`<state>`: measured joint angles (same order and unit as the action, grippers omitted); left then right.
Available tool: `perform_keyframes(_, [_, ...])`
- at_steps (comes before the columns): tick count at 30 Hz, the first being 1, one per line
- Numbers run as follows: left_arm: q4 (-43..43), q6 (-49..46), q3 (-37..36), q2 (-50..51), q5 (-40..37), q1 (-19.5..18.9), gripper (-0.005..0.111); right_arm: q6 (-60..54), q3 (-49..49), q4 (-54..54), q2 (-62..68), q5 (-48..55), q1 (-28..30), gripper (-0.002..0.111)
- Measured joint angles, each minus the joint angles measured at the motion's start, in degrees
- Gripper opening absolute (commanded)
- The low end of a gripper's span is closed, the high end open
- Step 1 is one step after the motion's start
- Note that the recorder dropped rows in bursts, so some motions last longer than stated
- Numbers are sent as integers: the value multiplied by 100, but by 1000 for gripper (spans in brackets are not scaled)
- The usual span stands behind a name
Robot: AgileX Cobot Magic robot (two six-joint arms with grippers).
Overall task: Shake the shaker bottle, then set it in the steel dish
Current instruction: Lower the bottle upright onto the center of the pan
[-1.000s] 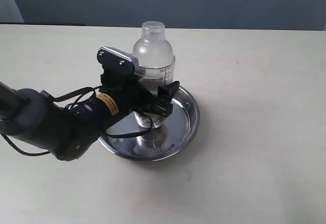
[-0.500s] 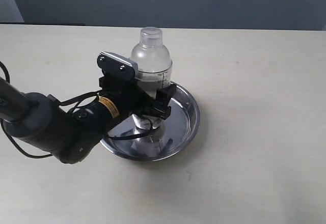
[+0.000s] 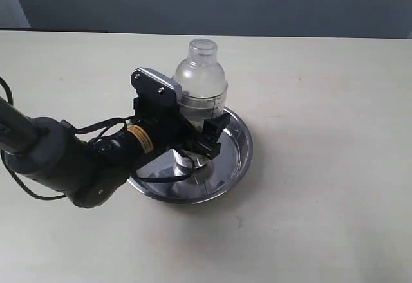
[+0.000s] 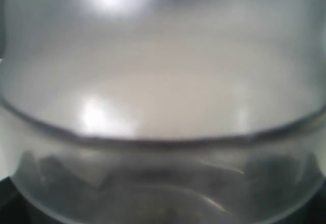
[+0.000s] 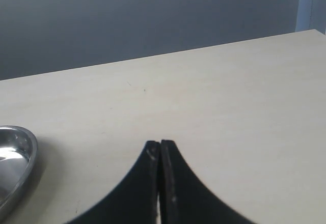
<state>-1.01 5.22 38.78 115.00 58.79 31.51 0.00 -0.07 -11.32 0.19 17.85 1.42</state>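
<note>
Two arms, one busy: bottle poised at the dish

Only the left gripper [image 3: 192,140] is at work. It reaches in from the 9 o'clock side of the exterior view, its black fingers [image 3: 213,134] clamped around the lower body of the shaker bottle [image 3: 201,80]. The bottle stands nearly upright over the middle of the steel dish [image 3: 242,143], domed top and small cap uppermost. Its base is hidden behind the gripper, so I cannot tell whether it touches the dish floor. In the left wrist view the frosted bottle wall [image 4: 163,107] fills the frame, blurred.

Judging from this, the shaking looks done and the placing step is in hand. The next move calls for the base to be seated flat on the dish bottom, then for the fingers to part and draw back toward 9 o'clock without tipping the tall bottle.

The right gripper [image 5: 160,144] idles apart from the action, jaws pressed together on nothing, with the dish rim [image 5: 23,150] at about 8 o'clock in its view.

Everything rests on a pale beige table [image 3: 322,199], matte with faint marks. A flat grey-blue wall [image 3: 257,3] runs along the 12 o'clock edge.
</note>
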Motion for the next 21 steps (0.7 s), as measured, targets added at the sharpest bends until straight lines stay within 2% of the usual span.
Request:
perform_keyframes(1, [0, 0, 0, 0, 13, 0, 62, 0, 0, 0, 0, 0, 0, -1])
perform_keyframes(4, [46, 0, -65, 0, 96, 0, 75, 0, 0, 0, 0, 0, 0, -1])
perform_keyframes(7, [101, 0, -131, 0, 183, -4, 81, 0, 0, 0, 0, 0, 0, -1])
perform_keyframes(14, [-343, 172, -187, 2, 576, -198, 90, 0, 0, 0, 0, 0, 0, -1])
perform_keyframes(21, [-626, 327, -187, 2, 915, -284, 90, 0, 0, 0, 0, 0, 0, -1])
